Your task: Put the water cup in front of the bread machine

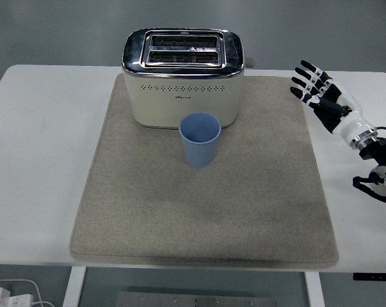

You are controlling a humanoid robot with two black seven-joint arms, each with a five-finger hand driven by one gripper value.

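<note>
Head view: blue water cup upright, empty, just before the bread machine; right robot hand spread, holding nothing.

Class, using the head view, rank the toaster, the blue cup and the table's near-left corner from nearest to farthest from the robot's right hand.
Measured from the right hand, over the table's right side:
1. Toaster, at the back of the mat, left of the hand.
2. Blue cup, just in front of the toaster.
3. Table's near-left corner, farthest.

A small dark mark was noted on the front of the bread machine, below its row of vent holes, but it was too small to be read.
</note>
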